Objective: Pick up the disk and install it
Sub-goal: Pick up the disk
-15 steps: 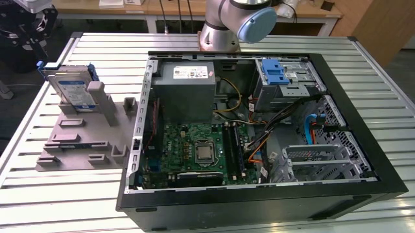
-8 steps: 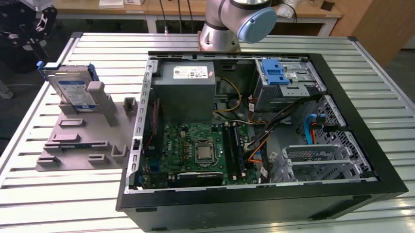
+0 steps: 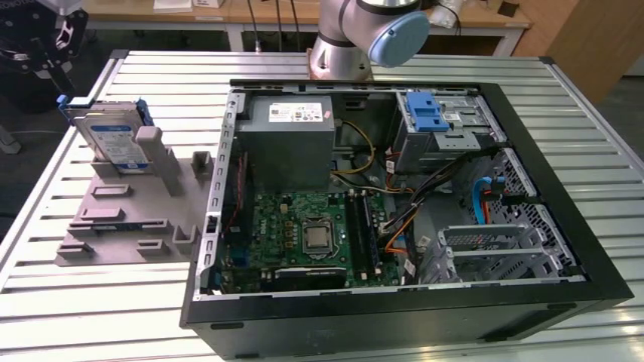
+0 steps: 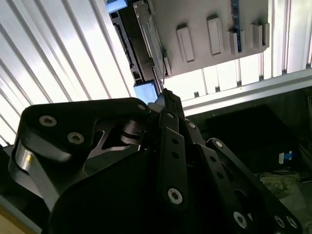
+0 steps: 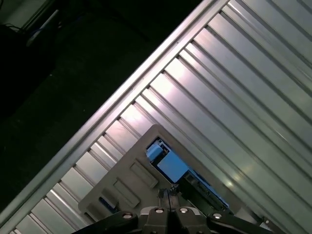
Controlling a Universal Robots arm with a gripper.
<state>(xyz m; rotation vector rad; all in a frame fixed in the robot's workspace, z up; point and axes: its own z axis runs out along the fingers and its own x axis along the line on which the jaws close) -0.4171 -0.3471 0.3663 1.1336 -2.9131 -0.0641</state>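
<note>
The claw [image 5: 168,195] hangs over a grey plastic stand [image 3: 121,226] on the slatted metal table [image 3: 90,317]. Its fingers [image 4: 165,97] are pressed together, with nothing between them. Well away from the claw, on the exterior view's right, lies an open computer case [image 3: 563,226]. Inside it are a grey power box [image 3: 292,143], a green circuit board [image 3: 312,234], loose coloured wires [image 3: 403,192] and a metal cage with a blue latch [image 3: 430,113].

The disk [image 3: 108,136] stands on edge in the stand, directly below the claw's tips. Whether they touch cannot be told. A grey post [image 3: 151,151] of the stand leans across part of the disk's face. The disk is flat silver metal with a blue-and-white label and blue plastic rails along its edges. In both wrist views a pale blue end piece [image 5: 170,168] sits just beside the fingertips.
</note>
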